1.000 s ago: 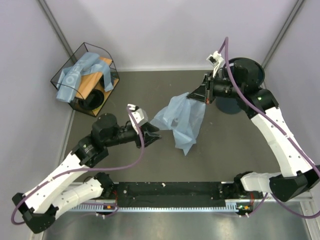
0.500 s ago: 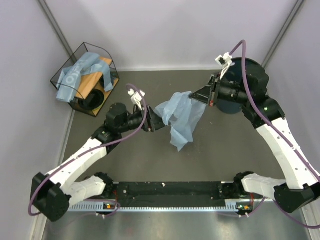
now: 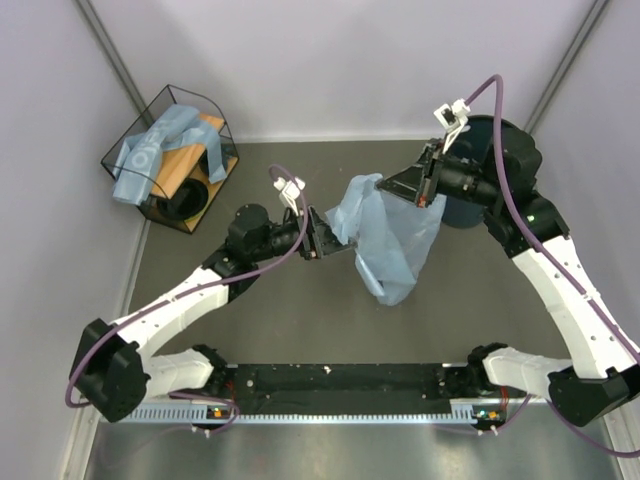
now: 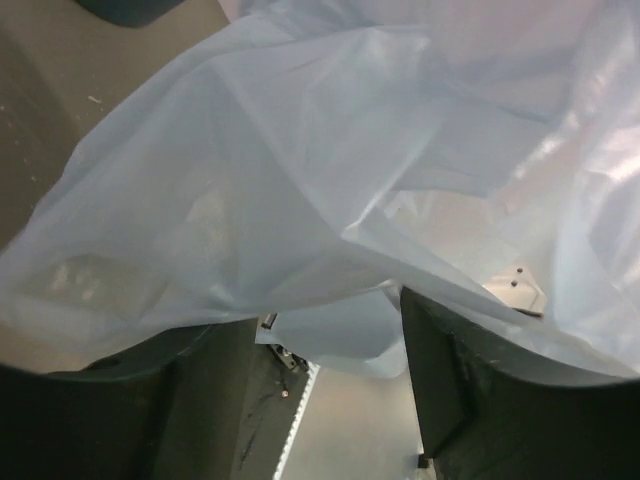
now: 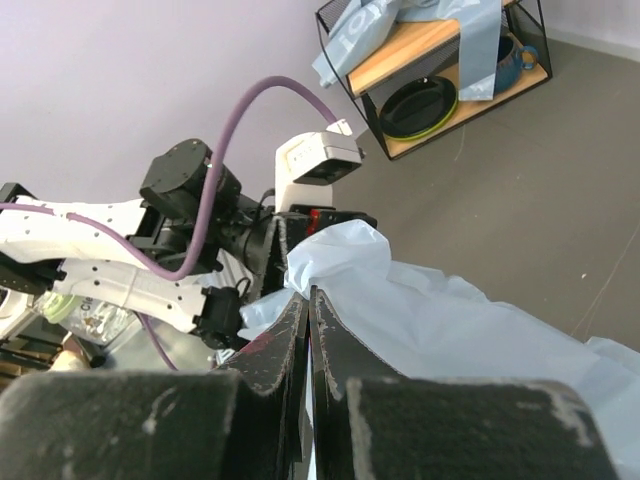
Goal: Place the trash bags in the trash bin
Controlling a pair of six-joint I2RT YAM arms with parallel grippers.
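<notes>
Grey tabletop [image 3: 300,330] beneath trash bags [image 3: 395,240], lilac walls [image 3: 300,60]

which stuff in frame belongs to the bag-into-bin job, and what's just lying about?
Job:
- trash bag, pinched by right gripper; left gripper open at its edge
- trash bin

Lying about:
- wire basket
- in it: folded light-blue bags (possibly spares), blue mug, black dish

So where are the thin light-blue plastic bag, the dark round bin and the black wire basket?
thin light-blue plastic bag [image 3: 396,245]: top view, hanging sheet's middle.
dark round bin [image 3: 457,212]: top view, near wall.
black wire basket [image 3: 183,164]: top view, wooden board.
</notes>
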